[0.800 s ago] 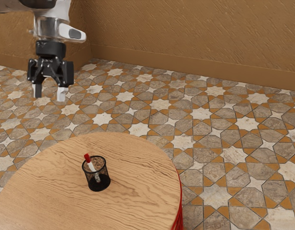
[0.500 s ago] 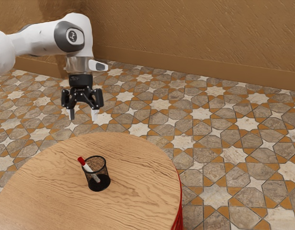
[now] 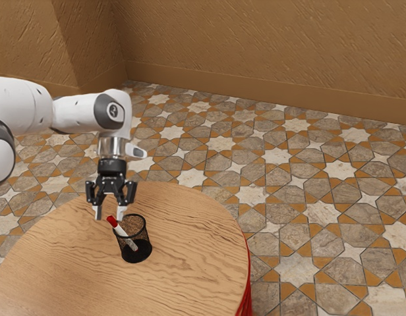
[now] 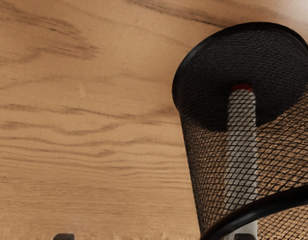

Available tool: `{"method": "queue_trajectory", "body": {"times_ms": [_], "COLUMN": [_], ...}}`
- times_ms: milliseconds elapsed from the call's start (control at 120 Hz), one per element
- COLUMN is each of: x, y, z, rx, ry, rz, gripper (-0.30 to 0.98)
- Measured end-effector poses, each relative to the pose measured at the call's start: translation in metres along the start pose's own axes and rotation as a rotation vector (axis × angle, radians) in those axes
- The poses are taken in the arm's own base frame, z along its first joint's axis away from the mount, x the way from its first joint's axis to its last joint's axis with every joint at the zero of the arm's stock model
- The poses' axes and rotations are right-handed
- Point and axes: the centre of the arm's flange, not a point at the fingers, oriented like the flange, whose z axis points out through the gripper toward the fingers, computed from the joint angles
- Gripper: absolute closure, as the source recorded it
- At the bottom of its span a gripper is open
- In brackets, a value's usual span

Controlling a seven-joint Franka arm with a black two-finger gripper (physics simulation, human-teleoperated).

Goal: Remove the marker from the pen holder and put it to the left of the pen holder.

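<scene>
My gripper (image 3: 110, 213) hangs open just above the pen holder's rim on the exterior view's left side. Right by its fingertips is the red cap of the marker (image 3: 122, 231), which leans inside the black mesh pen holder (image 3: 136, 251) with its cap end over the rim. In the wrist view the white marker (image 4: 241, 135) shows through the mesh of the pen holder (image 4: 194, 160), red at its far end. Dark tips of the open gripper (image 4: 154, 236) stand far apart at the lower edge, one of them close to the marker.
The round wooden table (image 3: 183, 276) carries the pen holder, and its curved edge lies toward the exterior view's right. Patterned floor tiles (image 3: 302, 178) and a brown wall (image 3: 269, 59) are beyond it.
From high up, my hand has come down and toward the exterior view's right, to the holder. Between the two earlier frames the marker tipped further toward that view's left.
</scene>
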Motion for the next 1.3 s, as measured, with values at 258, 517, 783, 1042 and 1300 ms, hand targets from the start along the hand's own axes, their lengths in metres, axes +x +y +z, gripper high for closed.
{"method": "queue_trajectory", "body": {"times_ms": [258, 517, 783, 1042, 1300], "x": [-0.007, -0.019, -0.025, -0.041, -0.136], "y": [0.009, 0.041, 0.046, 0.065, 0.098], "z": [-0.004, 0.006, 0.012, 0.007, -0.055], "rx": [0.012, 0.031, 0.035, 0.061, 0.104], "ry": [-0.022, -0.055, -0.082, -0.075, 0.093], "rz": [-0.002, 0.026, 0.019, 0.042, 0.093], "gripper": [0.46, 0.48, 0.68, 0.76, 0.78]}}
